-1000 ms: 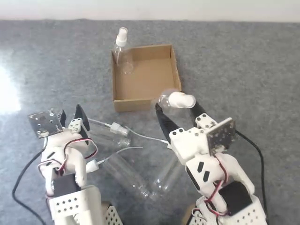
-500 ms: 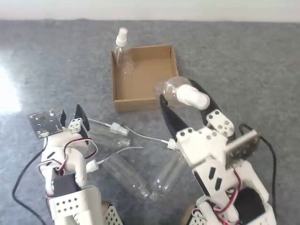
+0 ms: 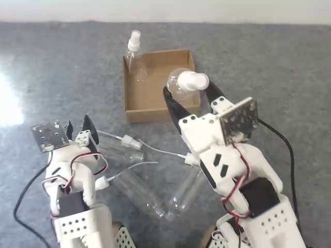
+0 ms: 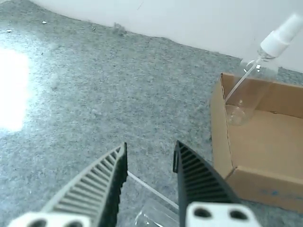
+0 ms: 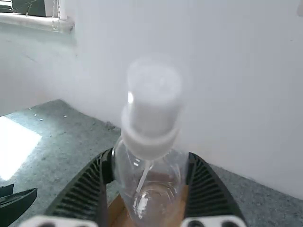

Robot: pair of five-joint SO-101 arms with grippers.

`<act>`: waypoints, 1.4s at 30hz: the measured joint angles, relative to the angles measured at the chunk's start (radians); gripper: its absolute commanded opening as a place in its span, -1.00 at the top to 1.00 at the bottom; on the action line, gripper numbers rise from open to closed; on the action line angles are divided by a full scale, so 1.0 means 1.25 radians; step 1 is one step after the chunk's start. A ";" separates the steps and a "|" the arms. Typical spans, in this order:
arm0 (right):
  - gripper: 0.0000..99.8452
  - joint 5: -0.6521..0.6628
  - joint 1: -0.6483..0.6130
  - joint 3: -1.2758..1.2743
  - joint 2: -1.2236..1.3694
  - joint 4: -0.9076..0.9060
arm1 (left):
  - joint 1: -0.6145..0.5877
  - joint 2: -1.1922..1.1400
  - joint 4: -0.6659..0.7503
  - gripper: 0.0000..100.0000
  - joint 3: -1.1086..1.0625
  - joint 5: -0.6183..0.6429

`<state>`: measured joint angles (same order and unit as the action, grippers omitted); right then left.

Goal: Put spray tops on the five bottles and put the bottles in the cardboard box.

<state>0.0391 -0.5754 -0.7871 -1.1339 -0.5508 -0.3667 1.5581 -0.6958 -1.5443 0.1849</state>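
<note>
Showing the right fingers [image 3: 172,107] [image 5: 87,191], black with ribbed inner pads, clenched on the rounded shoulder of a clear plastic bottle [image 3: 179,82] [image 5: 149,189] held over the near right corner of the cardboard box [image 3: 150,114] [image 4: 258,187]. The held bottle carries a white cylindrical spray top [image 3: 195,80] [image 5: 151,109], and a thin dip tube shows through its wall; its lower body is cut off in the right wrist view. The box is shallow, square and open-topped, of plain brown board. A small bluish mark on its near wall is too small to read. A second capped bottle [image 3: 135,62] [image 4: 248,90], also clear with a white sprayer, leans in the far left corner of the box, its top rising above the rim. The left fingers [image 3: 89,128] [image 4: 196,175] are released, parted with nothing between them, and sit to the near left of the box above the grey, felt-like desk [image 3: 269,62]. On the near side of the box, uncapped clear bottles [image 3: 139,194] lie on their sides among loose white spray tops [image 3: 126,139] with long thin tubes. The outlines of these transparent bottles are hard to make out, so their exact number cannot be told.
</note>
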 measured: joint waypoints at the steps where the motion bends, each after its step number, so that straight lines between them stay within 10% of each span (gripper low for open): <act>1: 0.94 0.000 0.000 0.000 0.011 0.012 | 0.000 0.000 0.007 0.69 -0.001 0.000; 42: 0.94 0.000 -0.031 0.074 0.644 0.481 | 0.000 0.000 0.054 0.69 -0.029 0.000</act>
<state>0.0391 -0.6137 -0.6951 -0.3284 0.0506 -0.3667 1.5581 -0.6283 -1.5812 0.1849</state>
